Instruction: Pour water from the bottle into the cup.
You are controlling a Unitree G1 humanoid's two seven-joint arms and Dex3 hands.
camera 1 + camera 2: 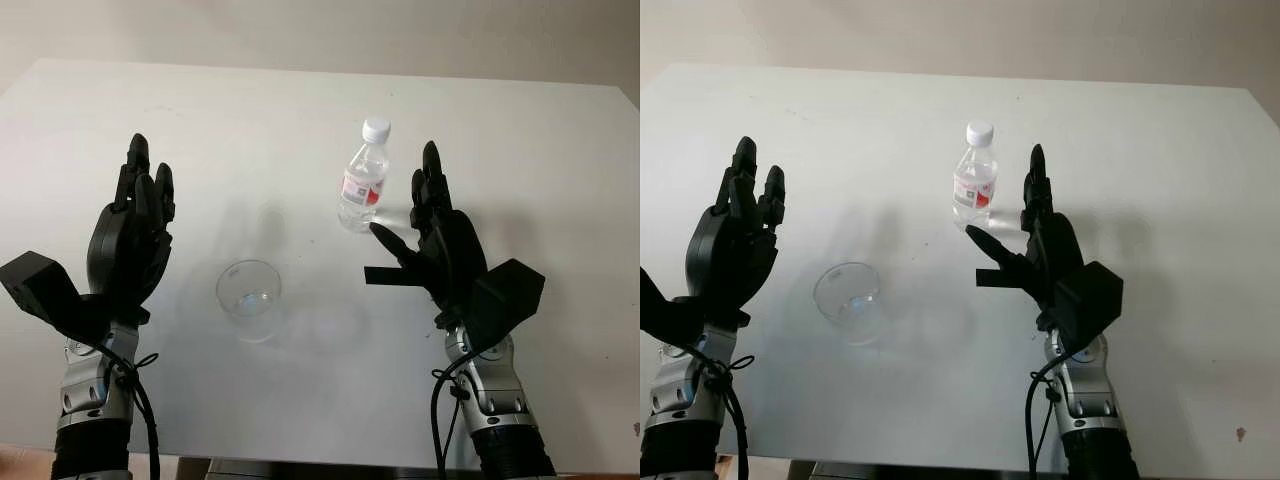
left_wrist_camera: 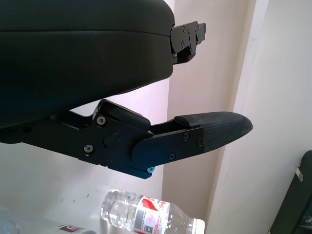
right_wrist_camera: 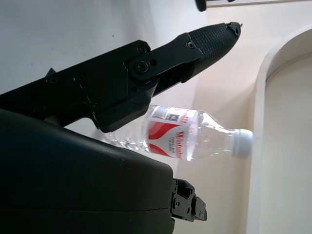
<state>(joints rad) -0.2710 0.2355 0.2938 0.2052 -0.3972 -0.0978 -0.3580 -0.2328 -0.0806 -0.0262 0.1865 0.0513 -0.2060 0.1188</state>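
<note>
The white bench (image 1: 300, 90) carries everything here, its far edge meeting a pale wall.

The left hand (image 1: 135, 235) is raised above the bench's left part, palm turned inward, fingers (image 1: 140, 170) extended upward and holding nothing. It is apart from the cup, which lies to its right and a little nearer the robot.

The right hand (image 1: 435, 235) is raised above the bench's right part, also open and holding nothing (its thumb reaches out toward the base of the bottle but a gap shows between them). In the right wrist view the base of one finger crosses in front of the bottle's lower part without closing on it.

The bottle (image 1: 363, 178) stands upright toward the middle of the bench, just beside the right hand on its inner side and beyond the cup. It is clear plastic with a red and white label around its middle and a white cap (image 1: 376, 129) screwed on top. It also appears in the left wrist view, past the left hand's lower finger.

The cup (image 1: 248, 298) is clear, stands upright with its mouth open, between the two hands and nearer the robot than the bottle, well apart from it.
</note>
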